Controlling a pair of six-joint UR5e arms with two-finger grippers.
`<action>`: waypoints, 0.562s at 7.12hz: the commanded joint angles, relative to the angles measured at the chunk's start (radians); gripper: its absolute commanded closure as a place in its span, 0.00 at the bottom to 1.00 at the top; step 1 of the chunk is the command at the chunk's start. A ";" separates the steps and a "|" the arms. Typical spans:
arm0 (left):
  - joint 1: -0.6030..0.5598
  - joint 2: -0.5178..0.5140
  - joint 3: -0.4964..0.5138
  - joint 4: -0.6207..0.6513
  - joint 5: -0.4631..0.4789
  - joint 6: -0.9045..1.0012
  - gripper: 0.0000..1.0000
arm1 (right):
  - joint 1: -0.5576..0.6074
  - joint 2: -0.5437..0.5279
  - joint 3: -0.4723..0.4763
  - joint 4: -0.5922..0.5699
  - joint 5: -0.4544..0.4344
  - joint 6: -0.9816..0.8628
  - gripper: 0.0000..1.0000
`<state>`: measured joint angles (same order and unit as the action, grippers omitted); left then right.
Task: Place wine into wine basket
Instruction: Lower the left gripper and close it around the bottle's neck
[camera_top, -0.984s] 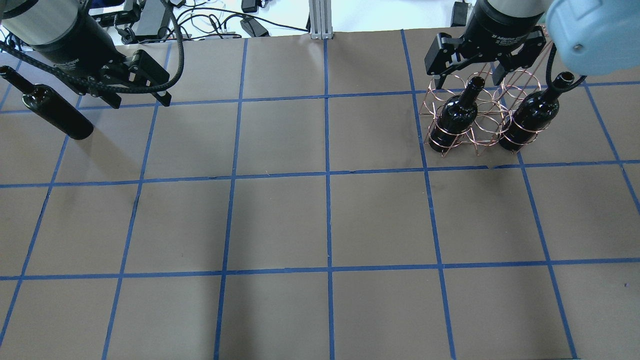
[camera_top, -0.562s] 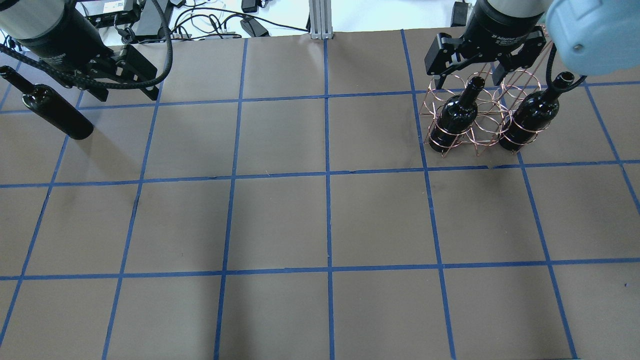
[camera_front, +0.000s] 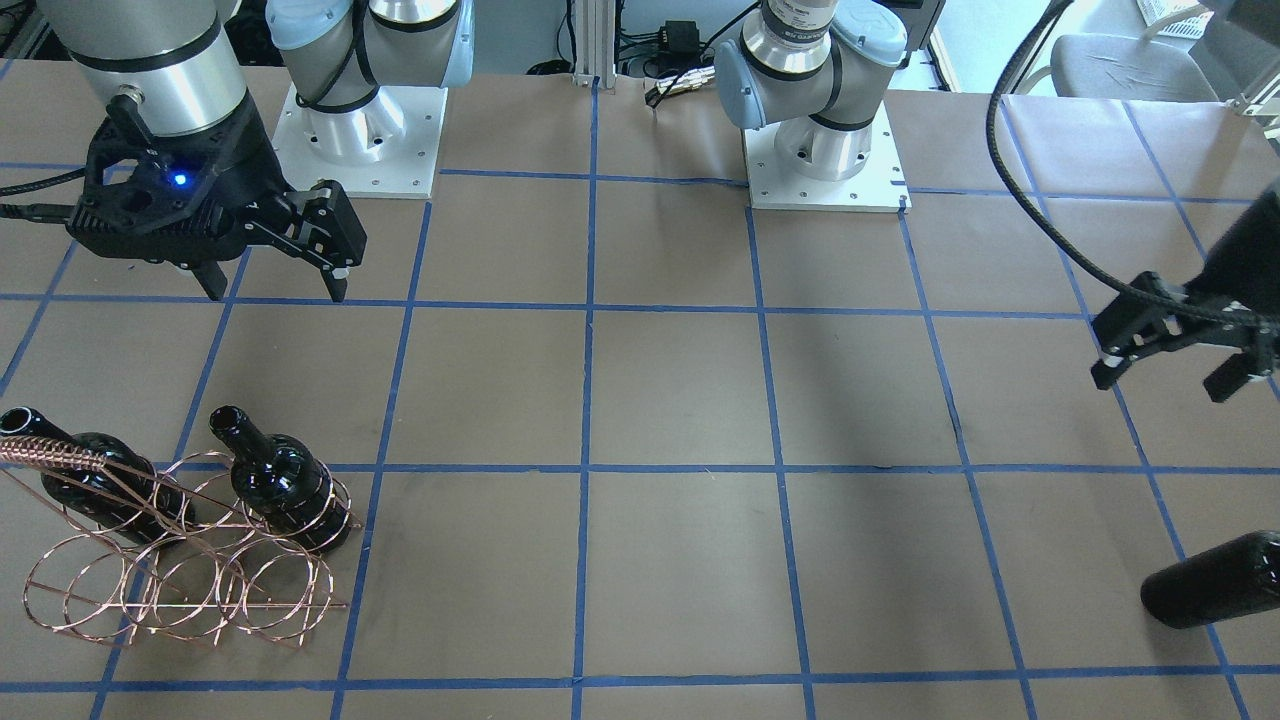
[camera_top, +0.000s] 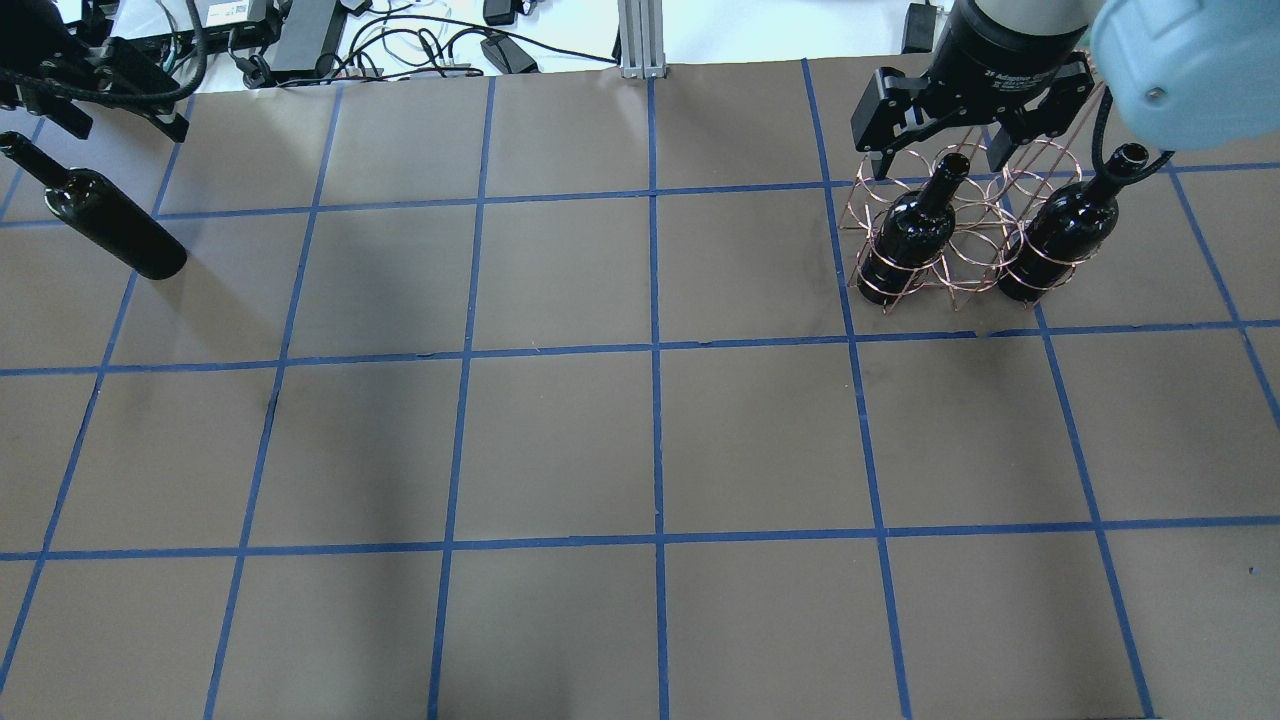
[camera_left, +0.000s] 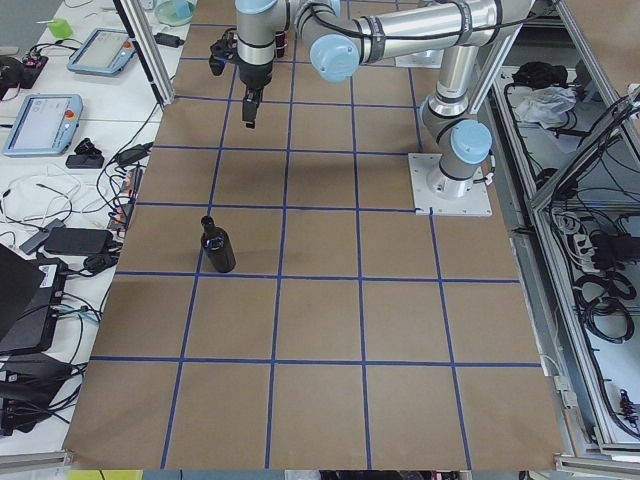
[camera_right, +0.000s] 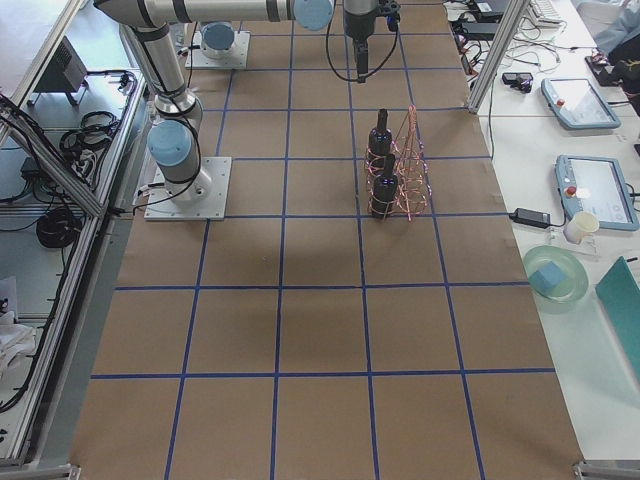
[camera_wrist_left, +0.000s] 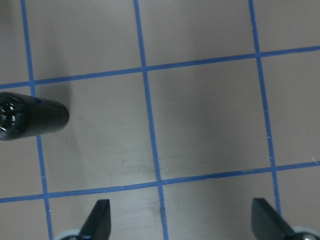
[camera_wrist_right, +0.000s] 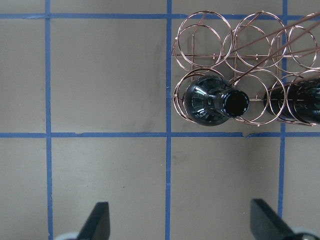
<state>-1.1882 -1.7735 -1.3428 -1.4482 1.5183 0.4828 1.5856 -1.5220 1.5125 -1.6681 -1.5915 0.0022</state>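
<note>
Starting on my left: the left gripper (camera_front: 1160, 383) hangs over the far-left edge of the tabletop (camera_top: 560, 440), fingers spread wide, nothing between them. From its wrist camera I see both fingertips at the bottom of the view with only brown paper and blue tape lines in the gap.

Just beside it, off to one side rather than under it, stands the bottle (camera_top: 115, 225). It is black, glossy, upright on the tabletop and well apart from everything else. The wrist camera looks down on its shoulder at the left edge of the view, clear of the fingers.

Across the middle, only grid squares.

Over on the right sits the basket (camera_top: 960, 262), copper wire rings with a twisted handle (camera_front: 50, 455) rising above them. Two look-alikes stand in it, upright in the row nearer the robot: one bottle in the basket (camera_top: 915, 230) in an end ring, another bottle in the basket (camera_top: 1065, 230) at the other end, one ring between them.

The right gripper (camera_front: 277, 290) hovers on the robot's side of the basket, fingers apart, holding nothing and touching no wire as far as I can tell.
</note>
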 joint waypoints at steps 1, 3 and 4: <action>0.121 -0.098 0.060 -0.001 -0.016 0.039 0.00 | -0.001 0.000 0.000 0.002 -0.002 -0.001 0.00; 0.203 -0.188 0.144 0.000 -0.023 0.036 0.00 | -0.001 0.000 0.002 0.016 -0.004 0.002 0.00; 0.214 -0.237 0.195 0.000 -0.018 0.034 0.00 | -0.001 0.000 0.003 0.017 0.001 0.004 0.00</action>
<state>-0.9980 -1.9529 -1.2067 -1.4486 1.4974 0.5186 1.5847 -1.5217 1.5143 -1.6551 -1.5937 0.0044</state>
